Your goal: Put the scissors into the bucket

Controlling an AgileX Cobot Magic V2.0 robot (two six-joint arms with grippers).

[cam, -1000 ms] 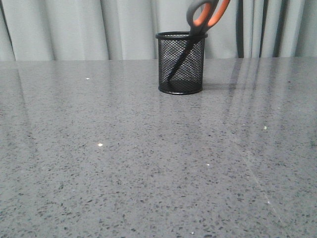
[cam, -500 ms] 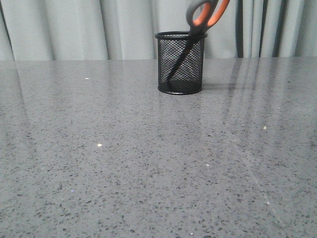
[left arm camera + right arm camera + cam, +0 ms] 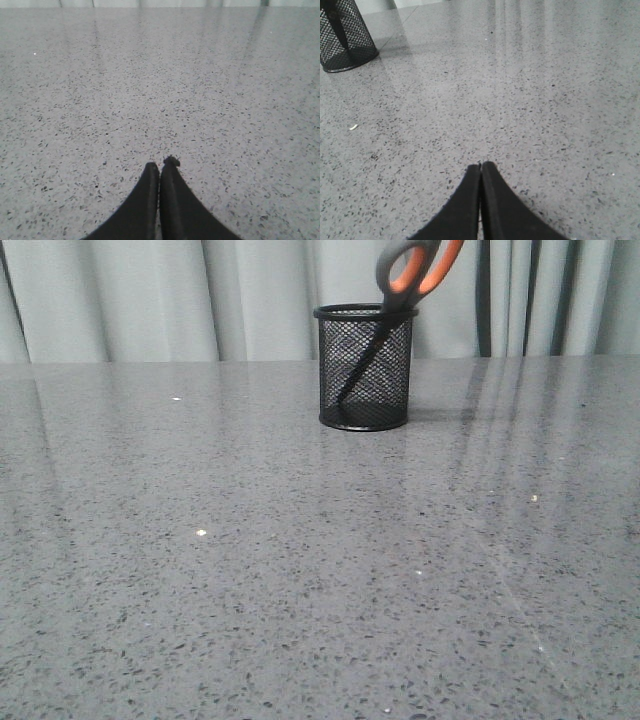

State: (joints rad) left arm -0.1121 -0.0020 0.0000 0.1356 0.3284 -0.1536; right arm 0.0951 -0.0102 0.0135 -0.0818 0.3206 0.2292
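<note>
The scissors (image 3: 412,270) stand in the black mesh bucket (image 3: 365,368) at the far middle of the table. Their blades point down inside it, and the grey and orange handles lean out over the rim to the right. The bucket also shows in the right wrist view (image 3: 345,35), with a dark blade visible through the mesh. My left gripper (image 3: 160,167) is shut and empty over bare table. My right gripper (image 3: 481,167) is shut and empty, well away from the bucket. Neither gripper shows in the front view.
The grey speckled table (image 3: 300,560) stretches wide in front of the bucket. Pale curtains (image 3: 150,300) hang behind its far edge. A small white speck (image 3: 353,127) lies on the table near the bucket.
</note>
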